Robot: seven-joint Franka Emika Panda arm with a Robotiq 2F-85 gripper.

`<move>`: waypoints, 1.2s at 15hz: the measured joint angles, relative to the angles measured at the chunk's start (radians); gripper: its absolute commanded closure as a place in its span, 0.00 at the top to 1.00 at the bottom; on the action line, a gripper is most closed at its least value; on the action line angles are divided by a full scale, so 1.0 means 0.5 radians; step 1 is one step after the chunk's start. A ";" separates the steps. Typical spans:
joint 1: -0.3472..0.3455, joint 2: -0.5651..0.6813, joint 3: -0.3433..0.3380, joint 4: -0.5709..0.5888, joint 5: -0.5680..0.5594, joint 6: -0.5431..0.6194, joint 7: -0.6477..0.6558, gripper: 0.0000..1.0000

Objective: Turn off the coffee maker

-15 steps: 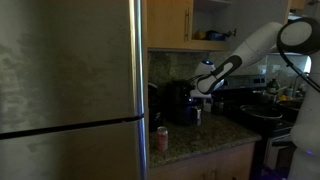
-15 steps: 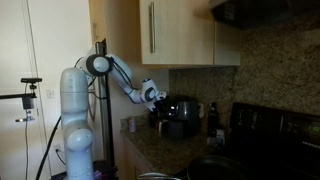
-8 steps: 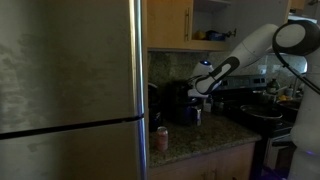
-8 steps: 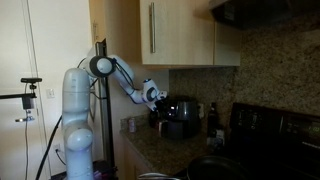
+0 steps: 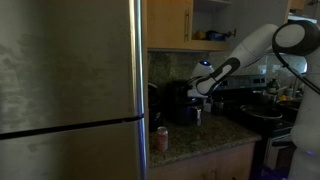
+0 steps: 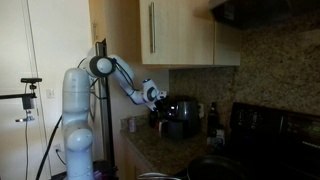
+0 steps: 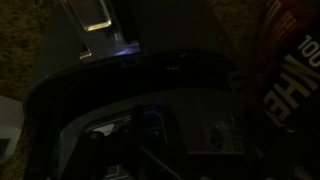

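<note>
The coffee maker (image 5: 178,104) is a black rounded appliance on the granite counter against the backsplash; it also shows in an exterior view (image 6: 180,124). My gripper (image 5: 203,90) is at its front, and shows in an exterior view (image 6: 155,97) too. The wrist view is very dark. It shows a dark rounded front close to the camera and a small bluish glow (image 7: 125,50) behind it. The fingers are lost in the dark, so I cannot tell if they are open or shut.
A tall steel refrigerator (image 5: 70,90) fills one side. A small red-labelled can (image 5: 162,138) stands at the counter's front edge. A stove with a pot (image 5: 262,112) is beyond. Wooden cabinets (image 6: 185,30) hang overhead. A printed bag (image 7: 290,70) lies beside the machine.
</note>
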 measured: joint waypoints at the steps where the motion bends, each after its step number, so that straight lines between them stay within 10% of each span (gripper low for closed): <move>1: 0.000 0.000 -0.004 0.000 -0.040 0.007 0.041 1.00; 10: 0.005 0.000 -0.095 -0.001 -0.701 0.095 0.693 1.00; 18: 0.000 0.006 -0.058 -0.011 -0.380 0.101 0.526 1.00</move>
